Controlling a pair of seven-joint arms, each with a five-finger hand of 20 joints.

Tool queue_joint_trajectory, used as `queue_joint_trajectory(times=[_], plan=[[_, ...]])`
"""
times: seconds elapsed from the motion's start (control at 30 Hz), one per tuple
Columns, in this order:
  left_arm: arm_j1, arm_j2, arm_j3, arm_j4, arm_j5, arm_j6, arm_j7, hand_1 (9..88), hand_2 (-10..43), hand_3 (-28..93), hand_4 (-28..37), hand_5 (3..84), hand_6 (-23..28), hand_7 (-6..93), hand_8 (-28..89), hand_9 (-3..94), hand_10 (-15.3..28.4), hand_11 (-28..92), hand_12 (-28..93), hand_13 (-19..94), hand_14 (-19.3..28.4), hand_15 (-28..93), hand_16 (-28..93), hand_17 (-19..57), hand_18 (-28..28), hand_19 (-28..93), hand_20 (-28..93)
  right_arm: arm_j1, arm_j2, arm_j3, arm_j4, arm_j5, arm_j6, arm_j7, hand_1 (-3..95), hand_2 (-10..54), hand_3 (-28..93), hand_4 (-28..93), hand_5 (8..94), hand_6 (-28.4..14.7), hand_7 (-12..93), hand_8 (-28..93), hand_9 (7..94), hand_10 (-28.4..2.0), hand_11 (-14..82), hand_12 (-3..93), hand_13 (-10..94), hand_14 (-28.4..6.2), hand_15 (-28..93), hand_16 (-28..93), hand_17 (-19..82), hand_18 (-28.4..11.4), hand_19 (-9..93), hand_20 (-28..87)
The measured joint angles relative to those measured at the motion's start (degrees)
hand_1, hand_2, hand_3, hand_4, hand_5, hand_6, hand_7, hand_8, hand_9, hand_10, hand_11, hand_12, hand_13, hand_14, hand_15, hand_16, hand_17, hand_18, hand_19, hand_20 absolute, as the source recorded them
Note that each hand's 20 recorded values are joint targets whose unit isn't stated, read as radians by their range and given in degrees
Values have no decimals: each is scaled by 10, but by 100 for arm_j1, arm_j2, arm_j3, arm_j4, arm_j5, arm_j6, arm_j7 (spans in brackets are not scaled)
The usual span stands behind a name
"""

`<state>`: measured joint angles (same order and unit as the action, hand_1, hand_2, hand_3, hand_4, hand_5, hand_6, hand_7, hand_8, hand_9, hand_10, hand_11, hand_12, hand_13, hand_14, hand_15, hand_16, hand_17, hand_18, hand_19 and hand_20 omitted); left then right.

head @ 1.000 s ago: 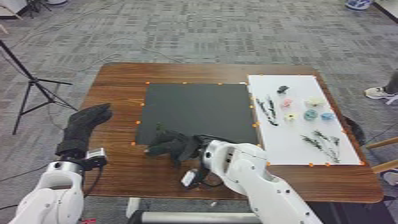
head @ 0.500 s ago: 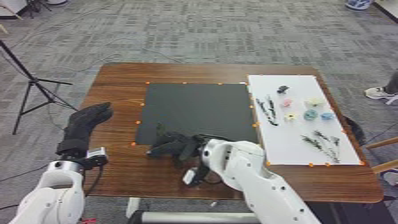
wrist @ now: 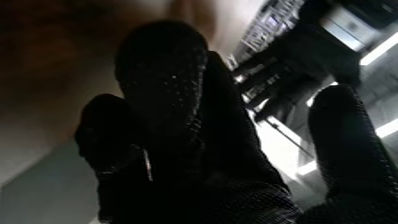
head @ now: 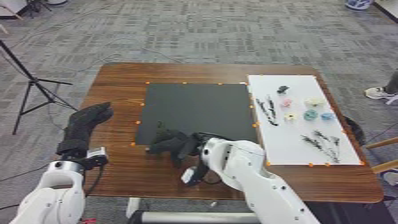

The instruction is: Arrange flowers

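Note:
In the head view, my right hand (head: 175,143) is over the near-left part of the black board (head: 195,107), with a faint dark green sprig (head: 161,126) just beyond it. My left hand (head: 86,120) is over the table's left side, fingers extended. On the white board (head: 298,135) lie a dark flower (head: 282,89), a pink one (head: 286,103), a cream one (head: 314,101), a yellow one (head: 290,116), blue ones (head: 310,115), dark stems (head: 267,111) and leafy sprigs (head: 324,143). In the right wrist view, my right hand (wrist: 178,120) has relaxed fingers, thumb apart; my left hand (wrist: 302,60) is farther off.
Orange markers line both boards on the brown table (head: 124,95). A black tripod (head: 34,80) stands on the floor to the left. A cable (head: 96,180) runs beside the left arm, and chair parts (head: 384,155) are near the table's right side.
My right hand has turned slightly near the black board's near-left corner, and its forearm has shifted a little left. My left hand and the flowers on the white board have stayed still.

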<state>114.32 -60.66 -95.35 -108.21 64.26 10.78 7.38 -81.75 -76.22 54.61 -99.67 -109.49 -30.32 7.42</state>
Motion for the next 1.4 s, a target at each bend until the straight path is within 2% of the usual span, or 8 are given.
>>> queue_joint_trajectory(times=[0.17,0.37,0.43,0.5,0.63,0.77,1.03,1.4], plan=[[32,0,-20,-24,-7,0,-3,203,10,680,-276,474,42,159,-78,484,145,196,113,357,183,183,-4,8,133,71,147,-241,321,504,-719,691,-93,231,176,103,601,-107,612,-51,144,-74,680,-159,94,115,912,-78,469,319,555,-207,932,464],[58,0,-53,-57,-10,3,4,204,10,681,-274,474,41,160,-78,486,144,198,113,358,183,183,-4,11,132,72,147,-705,734,1681,-1700,1430,-361,417,295,7,631,-106,634,-36,202,-73,734,-157,132,163,768,-120,476,305,404,-228,851,434],[64,2,-69,-67,-10,3,11,205,10,681,-273,475,42,160,-79,485,144,198,113,358,183,184,-4,11,132,72,148,-879,1042,1927,-2008,1340,53,358,306,-27,641,-110,636,-32,221,-77,739,-154,147,172,748,-125,482,298,390,-230,829,453],[71,8,-83,-78,-9,3,16,206,10,681,-272,474,41,161,-79,485,144,198,113,358,183,185,-4,11,132,73,148,-1107,1389,2178,-2253,894,836,313,297,-82,662,-130,636,-31,228,-79,752,-156,173,186,740,-126,489,294,387,-231,818,475],[124,10,-134,-136,-9,6,17,209,11,678,-269,475,42,161,-80,485,144,198,113,357,183,187,-3,11,132,73,148,-1666,1935,2977,-2277,-682,2341,376,277,-95,643,-146,642,-37,230,-75,763,-146,207,205,745,-115,529,305,394,-233,836,494],[203,7,-174,-185,-7,13,25,210,11,678,-266,474,41,162,-79,485,145,198,113,357,184,189,-2,11,133,74,148,-2180,2331,3914,-1969,-1701,2990,692,255,-95,628,-154,644,-44,229,-68,764,-148,214,209,756,-109,537,306,406,-232,851,499],[240,-2,-177,-215,23,12,30,211,10,679,-265,475,41,163,-80,485,144,198,113,356,185,189,-2,11,133,76,149,-3109,2645,5087,-1887,-2055,2828,977,251,-95,612,-144,666,-52,217,-56,786,-145,230,217,821,-75,537,314,478,-212,900,501],[314,-22,-232,-292,40,8,29,212,9,677,-263,475,41,160,-79,485,145,198,112,355,185,189,-3,10,133,75,148,-4017,2412,5309,-1990,-2445,1469,1558,247,-95,558,-141,681,-74,188,-39,793,-158,233,230,859,-59,533,337,531,-188,930,493]])
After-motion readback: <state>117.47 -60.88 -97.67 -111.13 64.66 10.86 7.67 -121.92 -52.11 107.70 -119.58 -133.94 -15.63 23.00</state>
